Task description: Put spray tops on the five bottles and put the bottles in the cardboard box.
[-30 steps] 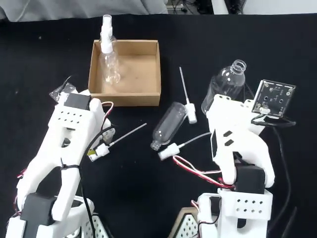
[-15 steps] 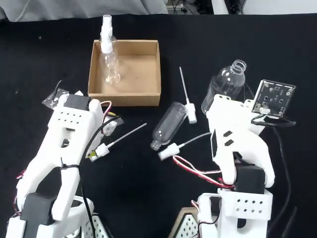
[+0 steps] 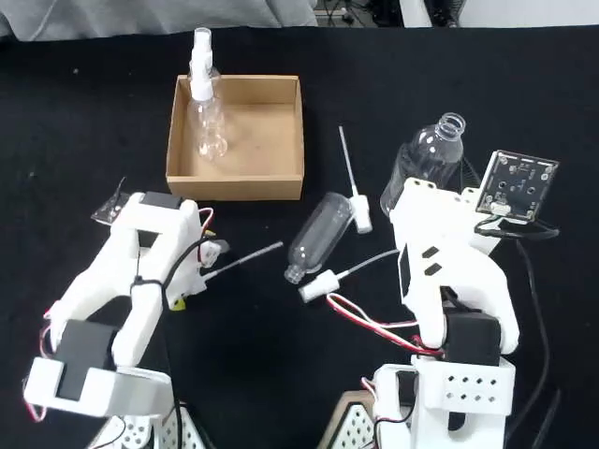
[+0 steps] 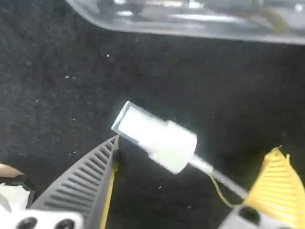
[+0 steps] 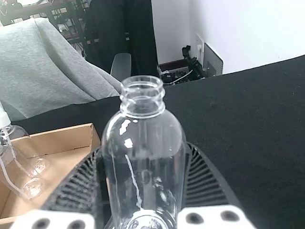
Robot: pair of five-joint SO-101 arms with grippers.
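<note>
My left pincer [image 4: 195, 147] is wide open. A white spray top [image 4: 157, 136] lies on the black table [image 3: 94, 112] between its two fingers, toward the front left, in front of the cardboard box [image 3: 281, 182]. My right pincer [image 5: 143, 183] is squeezed on an open bottle [image 5: 143, 133] and holds it upright over the right side. Another bottle [image 3: 318, 232] lies on its side in the middle. A bottle with its top on [image 3: 208, 126] stands in the box's far left corner.

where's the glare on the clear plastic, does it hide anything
Right wrist view: small bright glints on the held bottle, outline clear. Left wrist view: the spray top looks washed white against the black cloth. High view: faint glints on the lying bottle, nothing hidden.
</note>
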